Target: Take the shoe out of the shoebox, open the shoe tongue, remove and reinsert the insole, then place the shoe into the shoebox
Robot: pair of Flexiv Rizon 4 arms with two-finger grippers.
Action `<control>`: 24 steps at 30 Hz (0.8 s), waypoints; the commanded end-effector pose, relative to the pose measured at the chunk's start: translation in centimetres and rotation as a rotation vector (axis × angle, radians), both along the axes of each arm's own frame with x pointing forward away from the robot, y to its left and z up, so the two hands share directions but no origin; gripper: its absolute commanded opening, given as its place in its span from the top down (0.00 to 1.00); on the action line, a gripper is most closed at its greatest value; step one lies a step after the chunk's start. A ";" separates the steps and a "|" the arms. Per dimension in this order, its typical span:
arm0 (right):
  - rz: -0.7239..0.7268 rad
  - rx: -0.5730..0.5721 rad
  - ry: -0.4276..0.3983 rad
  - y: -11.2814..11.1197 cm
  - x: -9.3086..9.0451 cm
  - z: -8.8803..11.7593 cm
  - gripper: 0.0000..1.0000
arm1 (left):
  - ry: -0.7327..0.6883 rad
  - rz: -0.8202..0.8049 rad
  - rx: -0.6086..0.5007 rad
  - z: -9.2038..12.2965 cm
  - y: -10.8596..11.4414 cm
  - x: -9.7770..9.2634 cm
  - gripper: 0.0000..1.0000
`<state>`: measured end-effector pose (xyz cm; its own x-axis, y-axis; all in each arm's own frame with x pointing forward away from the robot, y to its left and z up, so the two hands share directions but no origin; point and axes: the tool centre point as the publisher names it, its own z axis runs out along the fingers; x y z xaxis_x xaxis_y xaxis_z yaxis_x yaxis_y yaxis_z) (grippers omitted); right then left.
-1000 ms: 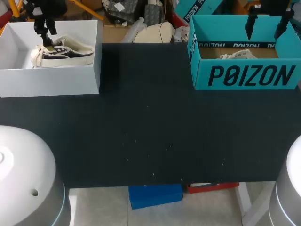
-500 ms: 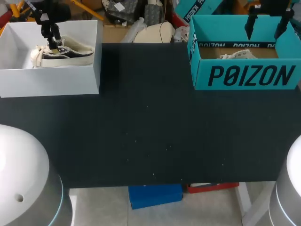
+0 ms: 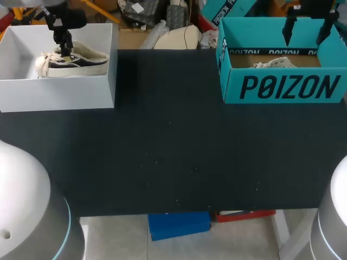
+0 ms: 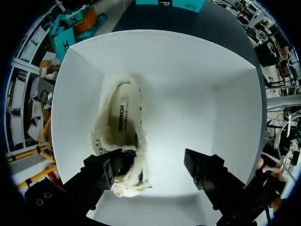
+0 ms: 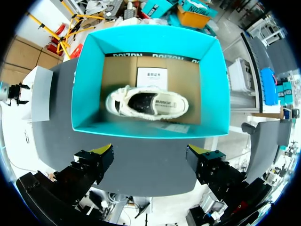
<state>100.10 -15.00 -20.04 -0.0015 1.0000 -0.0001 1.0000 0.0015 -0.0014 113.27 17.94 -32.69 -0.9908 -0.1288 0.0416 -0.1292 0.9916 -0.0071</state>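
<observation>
Left jaws spread wide, down inside the white box [image 4: 225, 94] at the tabletop's [image 3: 173, 151] far left. Dark-and-cream shoe [image 4: 120, 136] stands on its sole in the box. One finger [image 4: 106, 169] sits over the shoe's fluffy end, the other over bare box floor; shoe not pinched. Right jaws spread, hovering above the teal shoebox [image 5: 84, 84] at far right. Pale shoe [image 5: 148, 103] lies inside, ahead of them, apart.

I see a dark shoe [image 3: 81, 60], cream-trimmed, upright in the white shoebox [image 3: 59, 92] (far left of the desk [image 3: 173, 141]); a cream shoe [image 5: 148, 104] sits in the teal shoebox [image 5: 141, 40].
</observation>
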 end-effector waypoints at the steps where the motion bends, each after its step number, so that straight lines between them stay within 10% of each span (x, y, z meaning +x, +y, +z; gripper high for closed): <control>1: -0.001 0.000 0.000 0.0 0.0 0.0 0.00 | 0.067 -0.013 -0.002 -1.2 -0.1 1.5 0.16; 12: -0.001 0.000 0.000 0.0 0.0 0.0 0.00 | 0.108 -0.017 0.019 -3.4 -0.8 0.3 0.45; 24: -0.001 0.000 0.000 0.0 0.0 0.0 0.00 | 0.122 -0.002 0.039 -5.1 -0.2 -0.9 0.53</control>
